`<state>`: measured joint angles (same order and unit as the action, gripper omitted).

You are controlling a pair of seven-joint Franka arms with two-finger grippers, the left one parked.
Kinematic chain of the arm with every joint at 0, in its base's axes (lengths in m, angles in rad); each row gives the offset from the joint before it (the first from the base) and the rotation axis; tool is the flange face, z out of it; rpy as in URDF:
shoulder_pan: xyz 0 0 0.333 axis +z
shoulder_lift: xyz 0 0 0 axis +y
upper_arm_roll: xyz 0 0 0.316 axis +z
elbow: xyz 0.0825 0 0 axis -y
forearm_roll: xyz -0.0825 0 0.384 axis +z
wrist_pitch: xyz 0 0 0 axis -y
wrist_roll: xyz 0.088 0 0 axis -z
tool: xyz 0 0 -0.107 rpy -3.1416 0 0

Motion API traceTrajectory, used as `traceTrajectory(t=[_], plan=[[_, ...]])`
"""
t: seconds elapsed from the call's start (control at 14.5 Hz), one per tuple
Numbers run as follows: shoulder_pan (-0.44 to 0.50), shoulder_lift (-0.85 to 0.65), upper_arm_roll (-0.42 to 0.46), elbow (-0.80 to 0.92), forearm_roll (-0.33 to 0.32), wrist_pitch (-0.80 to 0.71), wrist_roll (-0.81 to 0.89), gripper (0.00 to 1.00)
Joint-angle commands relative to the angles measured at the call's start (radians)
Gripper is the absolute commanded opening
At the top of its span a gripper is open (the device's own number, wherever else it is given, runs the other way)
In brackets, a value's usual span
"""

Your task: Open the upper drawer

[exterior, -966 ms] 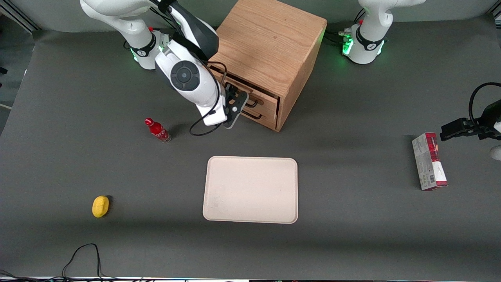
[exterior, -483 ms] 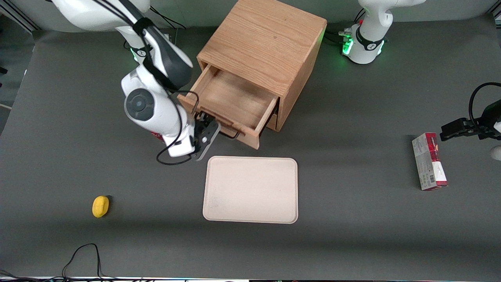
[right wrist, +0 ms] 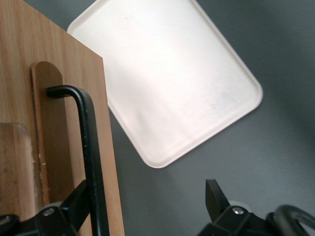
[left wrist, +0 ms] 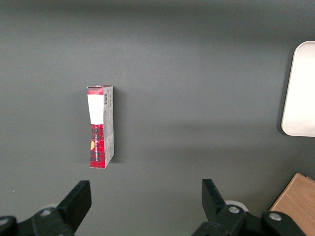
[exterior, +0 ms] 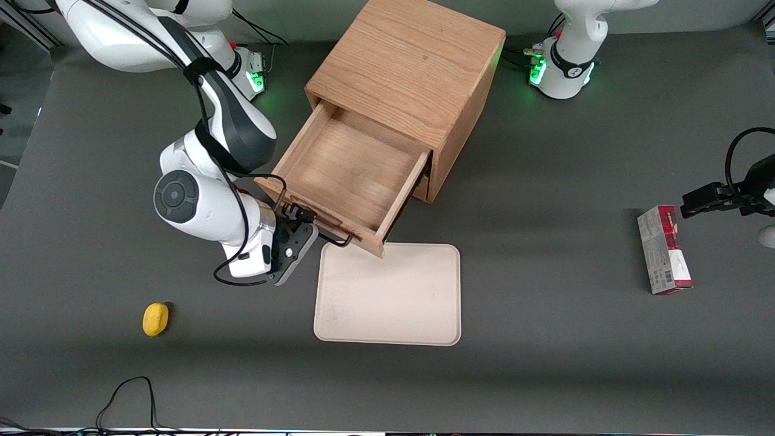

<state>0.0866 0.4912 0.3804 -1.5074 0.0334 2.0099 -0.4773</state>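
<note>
The upper drawer (exterior: 348,172) is light oak and stands pulled far out of the oak cabinet (exterior: 412,66). Its tray body is bare inside. Its front corner hangs over the cream tray (exterior: 390,297). The thin black bar handle (exterior: 324,230) runs along the drawer front and also shows in the right wrist view (right wrist: 91,147). My right gripper (exterior: 296,223) is at the handle's end nearer the working arm. In the wrist view the gripper (right wrist: 147,199) is open, with the bar just inside one finger (right wrist: 76,201) and the other finger (right wrist: 214,196) well apart.
A yellow object (exterior: 155,318) lies nearer the front camera, toward the working arm's end. A red and white box (exterior: 663,249) lies toward the parked arm's end and shows in the left wrist view (left wrist: 101,126). A black cable (exterior: 130,393) lies at the table's front edge.
The upper drawer went from nearly shut to far out. My gripper moved toward the front camera with the handle, and the arm now hides the red bottle.
</note>
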Motion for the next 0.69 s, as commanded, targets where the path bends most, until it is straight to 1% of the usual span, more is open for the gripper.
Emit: traceTrajectory(t=[0.0,0.14,0.21,0.28,0.34,0.48,0.55,0.62], plan=[[0.008,-0.011,-0.032,0.102,-0.122,-0.032,0.003,1.0],[0.007,-0.011,-0.029,0.227,-0.133,-0.167,0.011,1.0],[0.005,-0.016,-0.04,0.24,-0.133,-0.18,0.009,1.0],[-0.001,-0.032,-0.043,0.245,-0.113,-0.172,0.011,1.0],[-0.01,-0.054,-0.051,0.251,-0.065,-0.171,0.037,1.0],[-0.008,-0.127,-0.147,0.225,-0.012,-0.201,0.109,1.0],[-0.008,-0.172,-0.175,0.192,0.025,-0.248,0.176,1.0],[-0.008,-0.227,-0.201,0.144,0.036,-0.293,0.286,1.0]])
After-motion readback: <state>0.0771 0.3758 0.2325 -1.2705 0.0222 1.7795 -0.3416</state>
